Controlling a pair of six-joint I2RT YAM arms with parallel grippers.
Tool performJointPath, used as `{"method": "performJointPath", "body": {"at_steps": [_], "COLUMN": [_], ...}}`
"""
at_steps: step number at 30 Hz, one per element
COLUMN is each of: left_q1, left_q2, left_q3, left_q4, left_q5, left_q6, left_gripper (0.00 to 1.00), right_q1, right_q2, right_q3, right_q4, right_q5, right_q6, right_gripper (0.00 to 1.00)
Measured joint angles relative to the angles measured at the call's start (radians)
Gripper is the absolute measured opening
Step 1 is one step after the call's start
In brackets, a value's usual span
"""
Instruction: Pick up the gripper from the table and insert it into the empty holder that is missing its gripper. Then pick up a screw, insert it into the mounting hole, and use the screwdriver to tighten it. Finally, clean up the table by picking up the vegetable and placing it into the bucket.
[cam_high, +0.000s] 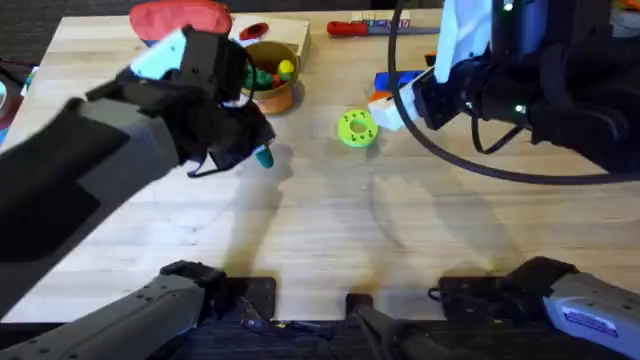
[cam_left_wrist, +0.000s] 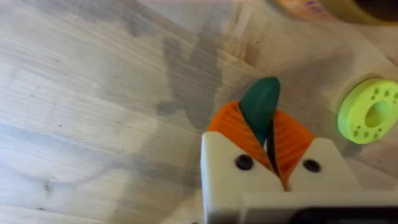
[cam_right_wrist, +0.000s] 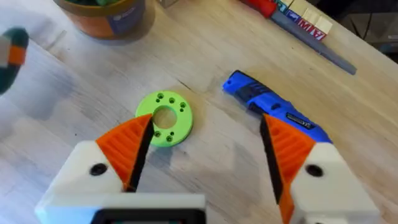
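While the left gripper (cam_left_wrist: 268, 140) pinches the vegetable (cam_left_wrist: 260, 106) between its orange ribbed pads (cam_left_wrist: 239, 127), the dark green tip of the toy pokes out beyond the fingertips above the bare wooden table (cam_left_wrist: 81, 93). Seen from overhead, the left gripper (cam_high: 255, 152) is held over the tabletop just in front of the bucket (cam_high: 268, 75), and the vegetable (cam_high: 263, 156) shows as a small teal-green end at its fingers. That tan-orange bucket has small green, yellow and red items inside it and stands near the far edge of the table (cam_high: 330, 230). To its right lies a light green disc (cam_high: 356, 129) with holes, flat on the wood. Over on the right side, the right gripper (cam_right_wrist: 202, 146) has its fingers spread wide apart with nothing between them, hanging above the disc (cam_right_wrist: 165, 118) and the screwdriver (cam_right_wrist: 277, 111). The blue screwdriver lies on the table just beside the disc, with the bucket (cam_right_wrist: 106, 15) farther off.
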Motion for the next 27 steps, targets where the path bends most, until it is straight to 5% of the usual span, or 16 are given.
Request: {"method": "performJointPath", "body": {"at_steps": [10, 17, 27], "left_q1": [0.0, 0.0, 0.0], "left_q2": [0.002, 0.015, 0.227], "left_q3": [0.253, 0.263, 0.263], "left_q4": [0.035, 0.226, 0.43], "left_q5": [-0.06, -0.161, -0.187], "left_q6": [0.044, 0.046, 0.023], "left_gripper": [0.057, 0.056, 0.056], "right_q1": [0.0, 0.0, 0.0], "right_q2": [0.0, 0.0, 0.045], "right_q3": [0.0, 0.0, 0.0], "right_q4": [0.002, 0.003, 0.029], "right_q5": [0.0, 0.0, 0.0], "right_q6": [0.0, 0.0, 0.0], "right_gripper": [0.991, 0.991, 0.991]}}
